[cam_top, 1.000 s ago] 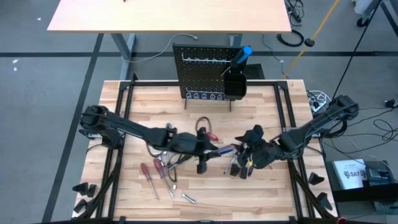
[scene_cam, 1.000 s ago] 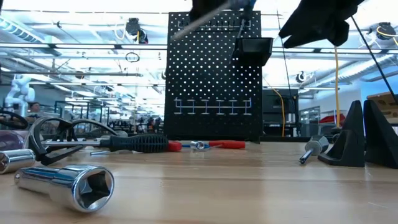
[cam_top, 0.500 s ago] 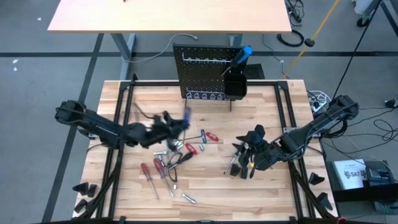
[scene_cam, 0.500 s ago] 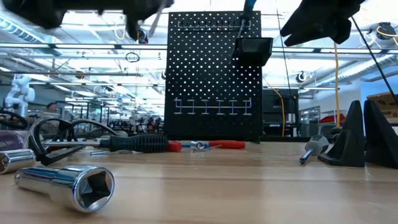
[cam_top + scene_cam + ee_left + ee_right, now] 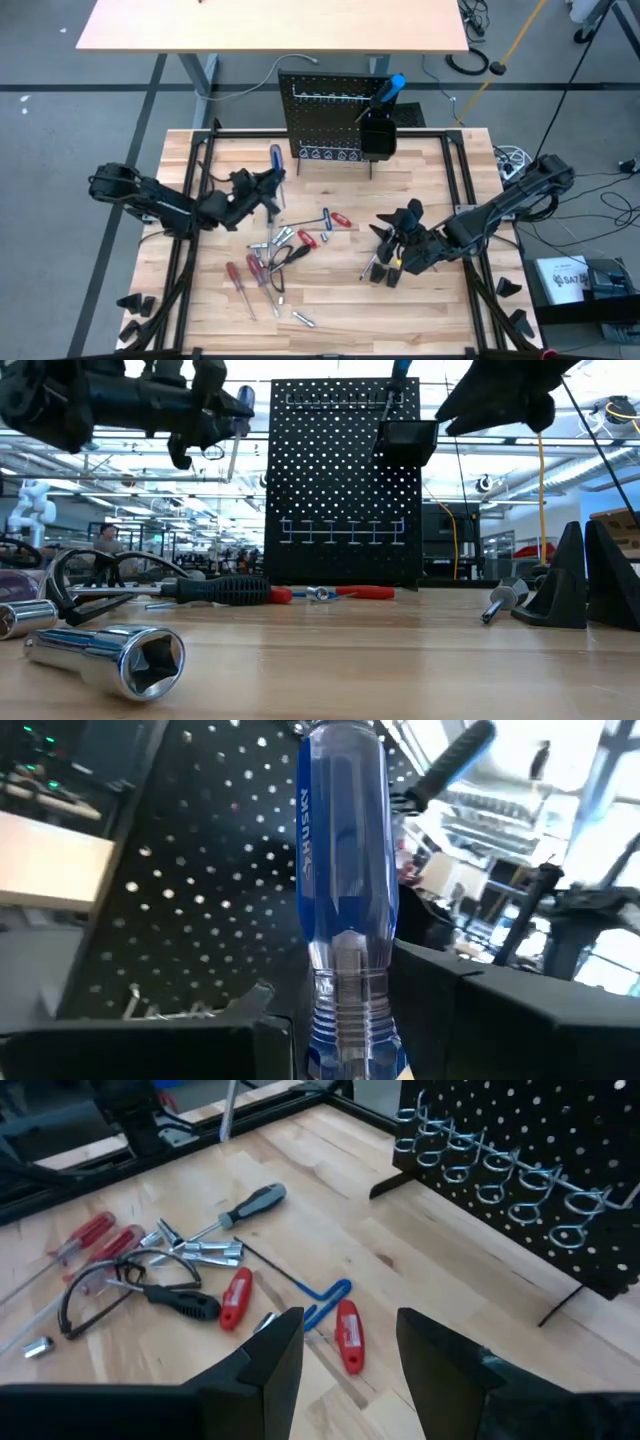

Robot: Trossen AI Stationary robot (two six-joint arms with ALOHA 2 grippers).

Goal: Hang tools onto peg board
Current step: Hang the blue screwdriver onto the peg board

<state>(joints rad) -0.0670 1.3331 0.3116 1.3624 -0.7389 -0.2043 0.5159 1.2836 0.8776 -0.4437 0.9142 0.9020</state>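
The black peg board [image 5: 325, 120] stands upright at the table's far edge, a blue-handled screwdriver [image 5: 392, 88] sticking out of its bin [image 5: 378, 138]. My left gripper [image 5: 260, 188] hovers left of and in front of the board, shut on a clear blue-handled screwdriver [image 5: 275, 160] [image 5: 345, 870]. My right gripper [image 5: 345, 1370] hangs open over the table's right middle [image 5: 395, 255] with nothing between its fingers. Loose tools lie on the table between the arms: red-handled screwdrivers [image 5: 240, 275], short red tools [image 5: 235, 1295], a blue hex key [image 5: 325, 1300] and a grey-handled screwdriver [image 5: 250, 1205]. My left gripper pinches the blue screwdriver between its two fingers at the ribbed neck of the handle [image 5: 345, 1020], just above the shaft. The fingers come about level from the table's left and lie across the tool. The screwdriver is lifted clear, handle slanting up toward the peg board, shaft [image 5: 232, 455] pointing down.
Black wedge blocks stand at the table's near corners [image 5: 135, 305] [image 5: 510, 290] [image 5: 565, 575]. A chrome socket [image 5: 110, 655] lies near the front edge. Black frame rails [image 5: 190, 200] run along the table's sides. Silver hooks [image 5: 480, 1165] line the peg board.
My left gripper has swung from the table's middle, beside the right gripper, toward the left and far side, carrying the blue screwdriver. It has tipped up and rolled, so the handle now points toward the peg board. My right gripper has stayed put.
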